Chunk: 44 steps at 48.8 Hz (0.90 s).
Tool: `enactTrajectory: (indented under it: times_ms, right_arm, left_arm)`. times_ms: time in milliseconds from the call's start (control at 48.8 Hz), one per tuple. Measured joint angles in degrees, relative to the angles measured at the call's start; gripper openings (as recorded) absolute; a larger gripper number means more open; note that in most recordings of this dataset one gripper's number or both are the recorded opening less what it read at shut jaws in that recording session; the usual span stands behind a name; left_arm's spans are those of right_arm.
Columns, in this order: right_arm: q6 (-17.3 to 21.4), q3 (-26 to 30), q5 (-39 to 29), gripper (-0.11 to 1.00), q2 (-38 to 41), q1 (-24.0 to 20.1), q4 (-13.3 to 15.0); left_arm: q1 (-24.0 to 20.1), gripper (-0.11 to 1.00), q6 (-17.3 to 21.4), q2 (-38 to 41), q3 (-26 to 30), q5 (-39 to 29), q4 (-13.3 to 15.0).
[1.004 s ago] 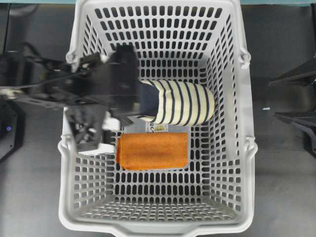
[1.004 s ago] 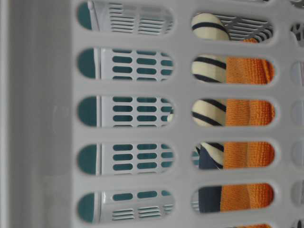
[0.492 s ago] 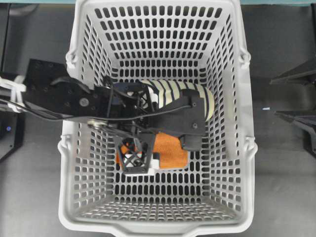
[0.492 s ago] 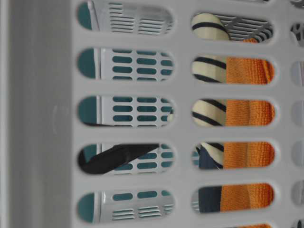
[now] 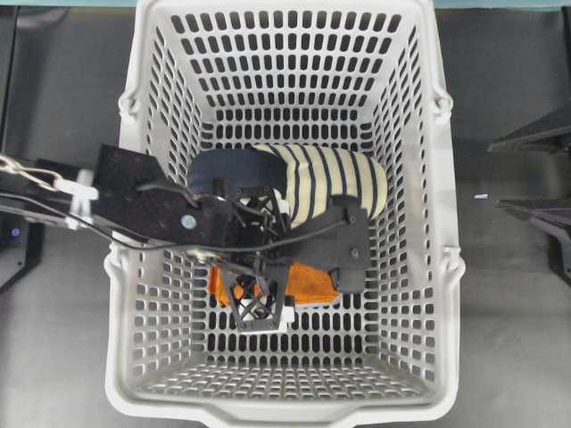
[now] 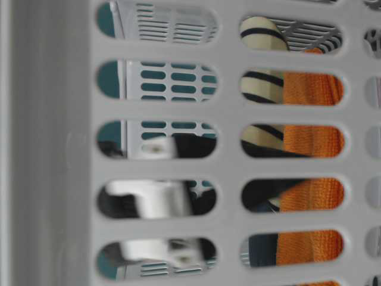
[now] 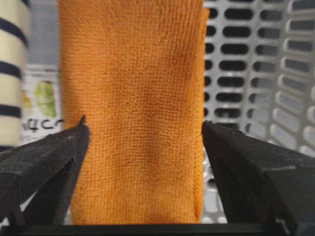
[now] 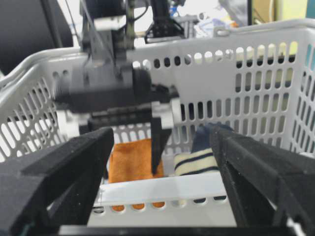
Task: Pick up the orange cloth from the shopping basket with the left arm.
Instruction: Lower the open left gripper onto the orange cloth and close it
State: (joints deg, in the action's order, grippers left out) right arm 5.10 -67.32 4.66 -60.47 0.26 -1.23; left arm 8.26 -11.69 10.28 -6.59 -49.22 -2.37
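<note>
Overhead: left arm [image 5: 152, 214] reaching into shopping basket [image 5: 428, 267], left gripper [image 5: 259, 308] over orange cloth [image 5: 308, 283], beside striped slipper [image 5: 330, 183]; jaw spacing hidden here. Left wrist view: jaws spread wide, one on each long edge of orange cloth [image 7: 135, 113], flat on basket floor, printed card [image 7: 42, 105] alongside. Right wrist view: right gripper [image 8: 162, 182] gaping, outside the basket wall [image 8: 256, 73].
</note>
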Motion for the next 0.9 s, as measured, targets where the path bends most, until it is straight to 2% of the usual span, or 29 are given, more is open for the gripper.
enactTrajectory:
  times_ms: [348, 471, 512, 574, 717, 778, 901]
  right_arm:
    - [0.1, -0.1, 0.0, 0.76, 0.1, 0.0, -0.1]
    - [0.0, -0.1, 0.0, 0.76, 0.1, 0.1, -0.1]
    - [0.0, -0.2, 0.0, 0.76, 0.0, 0.1, 0.0]
    - [0.0, -0.2, 0.0, 0.76, 0.1, 0.1, -0.1]
    - [0.0, -0.2, 0.0, 0.76, 0.0, 0.1, -0.1]
    - [0.0, -0.2, 0.0, 0.76, 0.0, 0.0, -0.1]
    - [0.0, -0.2, 0.0, 0.76, 0.1, 0.1, 0.0]
  left_arm:
    - [0.2, 0.88, -0.2, 1.1, -2.4, 1.7, 0.1]
    - [0.2, 0.84, 0.0, 1.0, -2.7, 1.7, 0.0]
    - [0.2, 0.79, 0.1, 1.0, -2.6, 1.7, 0.0]
    - [0.2, 0.65, 0.4, 1.0, -2.6, 1.8, 0.0]
    - [0.0, 0.27, 0.5, 0.7, -2.5, 1.7, 0.0]
    - [-0.3, 0.13, 0.5, 0.3, -2.5, 1.6, 0.0]
    - [-0.3, 0.12, 0.8, -0.7, -2.3, 0.9, 0.0]
